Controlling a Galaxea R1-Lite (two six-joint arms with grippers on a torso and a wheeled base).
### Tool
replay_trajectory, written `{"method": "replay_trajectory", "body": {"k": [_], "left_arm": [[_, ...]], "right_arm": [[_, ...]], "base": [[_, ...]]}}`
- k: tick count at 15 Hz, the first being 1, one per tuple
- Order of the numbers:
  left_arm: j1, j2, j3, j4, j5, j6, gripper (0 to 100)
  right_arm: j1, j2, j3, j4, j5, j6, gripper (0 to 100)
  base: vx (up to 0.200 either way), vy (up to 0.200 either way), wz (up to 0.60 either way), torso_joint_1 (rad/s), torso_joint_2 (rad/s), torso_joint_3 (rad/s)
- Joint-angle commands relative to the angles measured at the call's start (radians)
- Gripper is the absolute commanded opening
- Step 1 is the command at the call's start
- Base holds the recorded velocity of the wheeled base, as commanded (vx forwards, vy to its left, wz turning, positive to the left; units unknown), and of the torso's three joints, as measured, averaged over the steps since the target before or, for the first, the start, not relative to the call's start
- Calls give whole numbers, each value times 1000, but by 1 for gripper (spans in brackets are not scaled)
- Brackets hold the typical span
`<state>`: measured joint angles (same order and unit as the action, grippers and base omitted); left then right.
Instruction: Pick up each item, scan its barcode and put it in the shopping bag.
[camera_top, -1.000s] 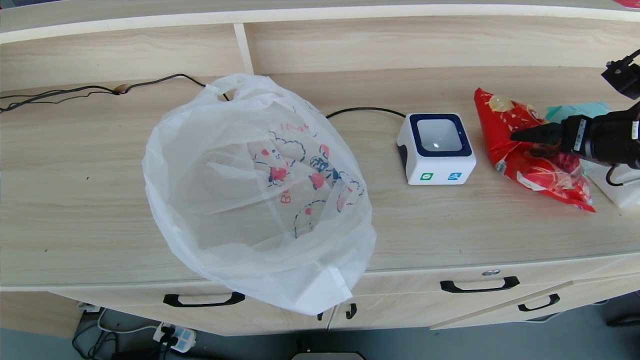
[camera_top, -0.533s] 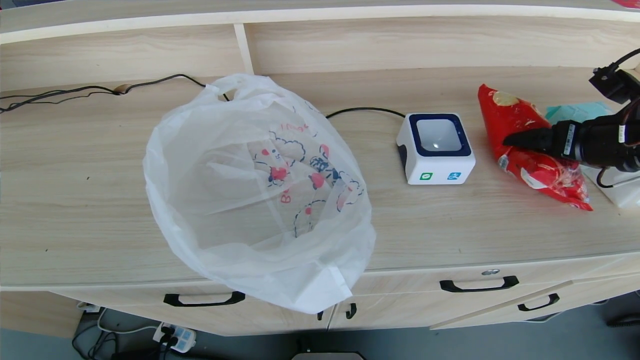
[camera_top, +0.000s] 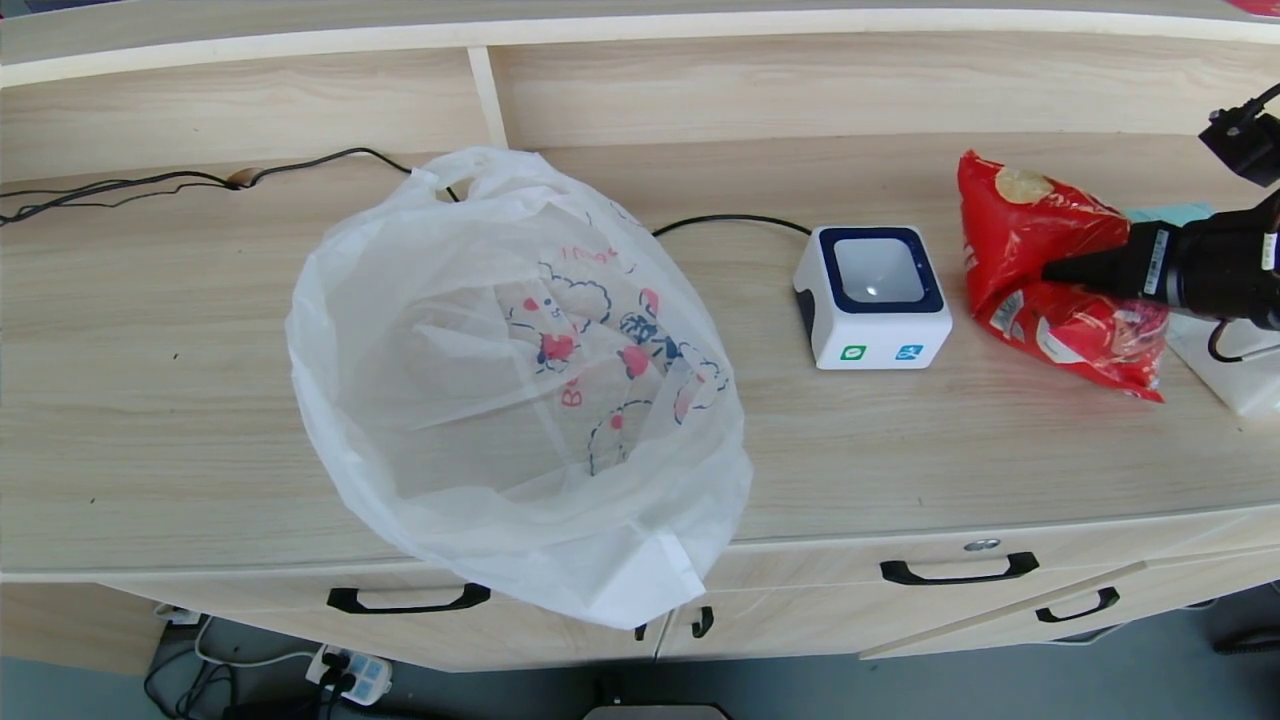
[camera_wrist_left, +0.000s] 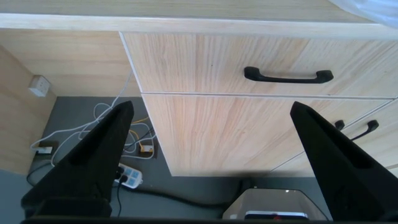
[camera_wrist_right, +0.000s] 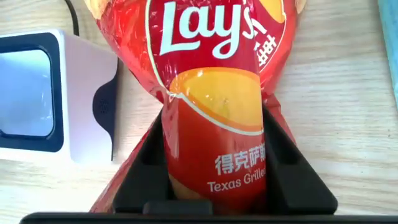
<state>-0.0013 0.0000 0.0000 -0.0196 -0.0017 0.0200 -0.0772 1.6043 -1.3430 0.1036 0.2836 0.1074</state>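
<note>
Your right gripper is clamped on the chips at the counter's right end, just beside the scanner, and your left gripper is wide open: pick-up is in hand, so next bring the barcode over the scanner.

I see white logo lettering, smaller print on chip bag; green, blue icons on scanner front; pink scrawl on shopping bag, can't read
</note>
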Motion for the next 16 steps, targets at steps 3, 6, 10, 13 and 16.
{"method": "replay_trajectory", "body": {"k": [3, 6, 10, 13, 16], "left_arm": [[0, 2, 0, 0, 0, 0, 100], [0, 2, 0, 0, 0, 0, 100], [0, 2, 0, 0, 0, 0, 100], [0, 2, 0, 0, 0, 0, 100], [0, 2, 0, 0, 0, 0, 100]], "right_arm": [[16, -38, -2, -2, 0, 0, 0], [14, -121, 1, -1, 0, 8, 0], [16, -270, 41, -1, 3, 31, 0], [117, -403, 74, -2, 45, 109, 0], [313, -492, 150, -10, 46, 150, 0]], "base": [[0, 0, 0, 0, 0, 0], [0, 0, 0, 0, 0, 0], [0, 0, 0, 0, 0, 0], [0, 0, 0, 0, 0, 0], [0, 0, 0, 0, 0, 0]]}}
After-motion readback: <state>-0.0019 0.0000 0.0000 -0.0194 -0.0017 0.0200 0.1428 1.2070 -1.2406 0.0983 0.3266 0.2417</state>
